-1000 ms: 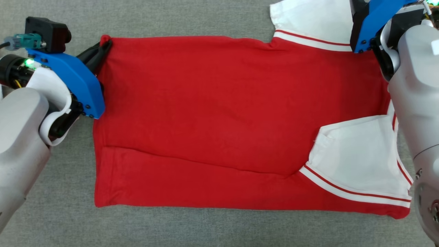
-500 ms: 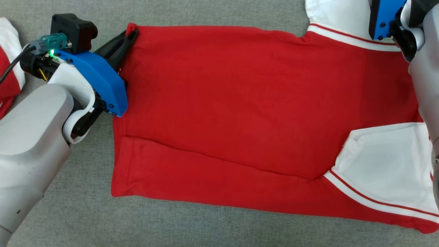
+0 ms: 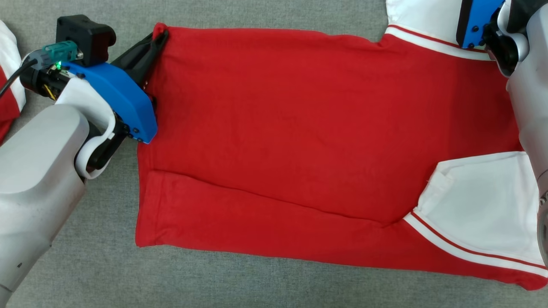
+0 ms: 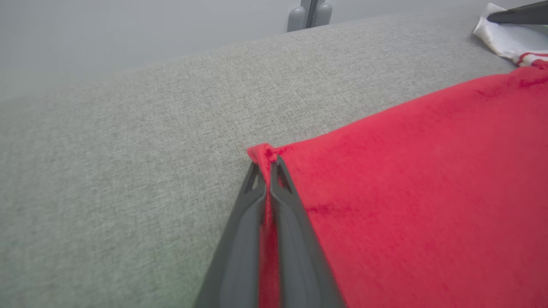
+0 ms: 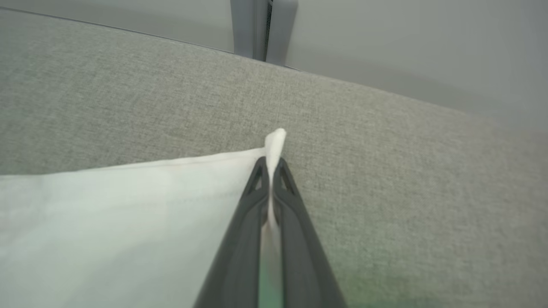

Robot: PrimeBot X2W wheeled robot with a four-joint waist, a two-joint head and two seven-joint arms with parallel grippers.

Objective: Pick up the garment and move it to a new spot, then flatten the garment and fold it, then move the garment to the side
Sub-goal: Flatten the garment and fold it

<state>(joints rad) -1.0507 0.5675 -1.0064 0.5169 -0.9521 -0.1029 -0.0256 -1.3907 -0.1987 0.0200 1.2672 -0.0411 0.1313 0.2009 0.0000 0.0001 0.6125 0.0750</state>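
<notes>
**Pinched at two far corners, spread on grey cloth**

Holds the garment [image 3: 299, 141] at two points along its far edge; grips the far-left hem corner with the left gripper [image 3: 159, 36], fingers clenched together on it, a small nub of red cloth poking past the closed tips in the left wrist view [image 4: 267, 160]; grips the tip of the far white sleeve [image 3: 421, 17] with the right gripper [image 5: 269, 164], likewise clamped tight, a white peak standing up between the fingertips in the right wrist view.

Lies flat on the grey fabric surface [image 3: 257, 13], stretched across the head view, hem toward the robot's left, sleeves toward its right; folded over along the near side, with a soft diagonal ridge [image 3: 265, 199] running from the near-left hem toward the near white sleeve [image 3: 479, 201]; trimmed with a red-and-white striped band [image 3: 449, 248] along that sleeve's lower edge.

Reaches in from the lower left with the pale left forearm [image 3: 34, 171], blue wrist housing [image 3: 120, 98] just beside the hem edge, a green light [image 3: 57, 66] lit behind it; comes down the right edge of the head view with the right forearm [image 3: 528, 119], overlapping the garment's right side.

Takes in a second red-and-white cloth [image 3: 10, 90] at the far left edge of the head view, apart from the garment; takes in a grey post [image 5: 263, 30] against a pale wall beyond the surface in the right wrist view; takes in, at the top right corner of the left wrist view, a dark finger [image 4: 518, 15] of the right gripper resting on white cloth.
</notes>
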